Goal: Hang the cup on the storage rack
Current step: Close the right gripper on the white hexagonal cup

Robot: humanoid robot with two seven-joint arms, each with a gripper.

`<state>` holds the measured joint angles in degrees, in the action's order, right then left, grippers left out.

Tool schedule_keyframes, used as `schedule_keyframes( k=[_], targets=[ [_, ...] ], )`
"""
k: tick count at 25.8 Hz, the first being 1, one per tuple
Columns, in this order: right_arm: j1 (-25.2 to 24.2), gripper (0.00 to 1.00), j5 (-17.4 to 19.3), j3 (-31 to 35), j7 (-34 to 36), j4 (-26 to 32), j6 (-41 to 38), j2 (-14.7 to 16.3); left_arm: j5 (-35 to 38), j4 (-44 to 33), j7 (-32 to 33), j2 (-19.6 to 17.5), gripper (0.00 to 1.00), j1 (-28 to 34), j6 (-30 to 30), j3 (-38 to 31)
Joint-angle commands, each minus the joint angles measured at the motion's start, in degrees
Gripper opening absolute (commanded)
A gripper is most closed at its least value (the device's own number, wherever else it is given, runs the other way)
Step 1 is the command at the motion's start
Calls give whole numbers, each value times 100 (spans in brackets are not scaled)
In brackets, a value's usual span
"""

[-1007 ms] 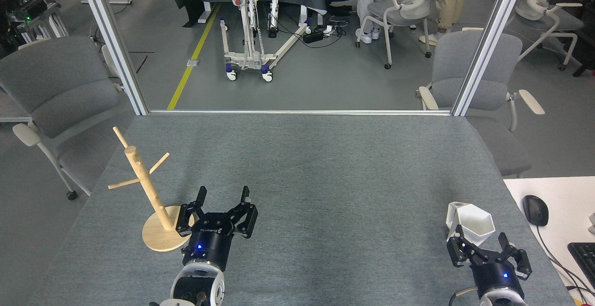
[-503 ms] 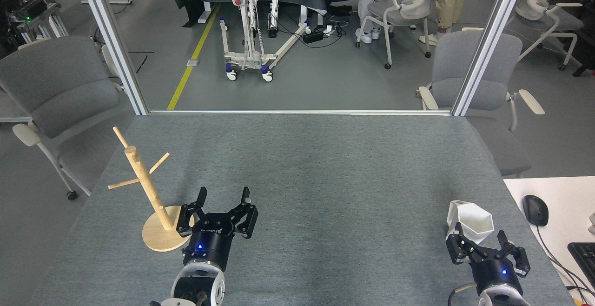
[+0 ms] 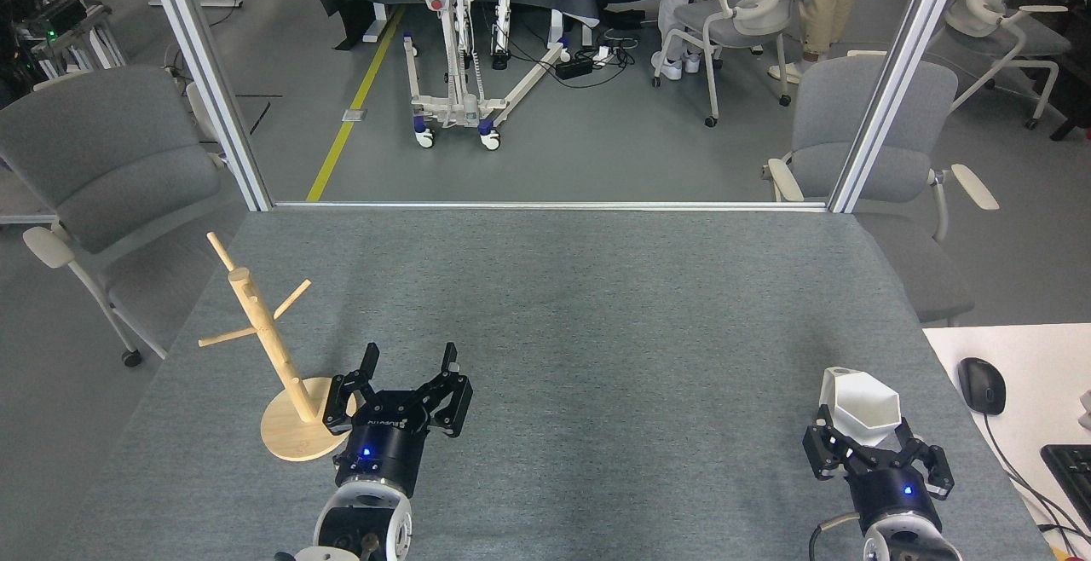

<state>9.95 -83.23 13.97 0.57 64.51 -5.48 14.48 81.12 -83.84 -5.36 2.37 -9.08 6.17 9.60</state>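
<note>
Right gripper (image 3: 868,444) is spread wide with its fingers on either side of the cup (image 3: 861,406), which sits upright on the table (image 3: 597,331) just ahead of the palm, likely lined up to grasp it; no closure on it visible. Left gripper (image 3: 407,384) is also wide and empty, parked just right of the storage rack (image 3: 271,353), pegs bare, so hanging is not yet done.

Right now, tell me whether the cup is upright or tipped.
Upright: the cup stands on the table, its open hexagonal rim facing up.
</note>
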Motion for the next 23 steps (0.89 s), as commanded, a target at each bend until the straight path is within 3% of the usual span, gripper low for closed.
schedule_keyframes(
  k=[1, 23],
  targets=[
    [7, 100, 0, -9, 4, -9, -5, -7, 0, -1, 0, 0, 99, -6, -2, -2],
    [305, 100, 9, 18, 4, -439, -14, 37, 0, 8, 0, -9, 99, 3, -2, -108]
  ],
)
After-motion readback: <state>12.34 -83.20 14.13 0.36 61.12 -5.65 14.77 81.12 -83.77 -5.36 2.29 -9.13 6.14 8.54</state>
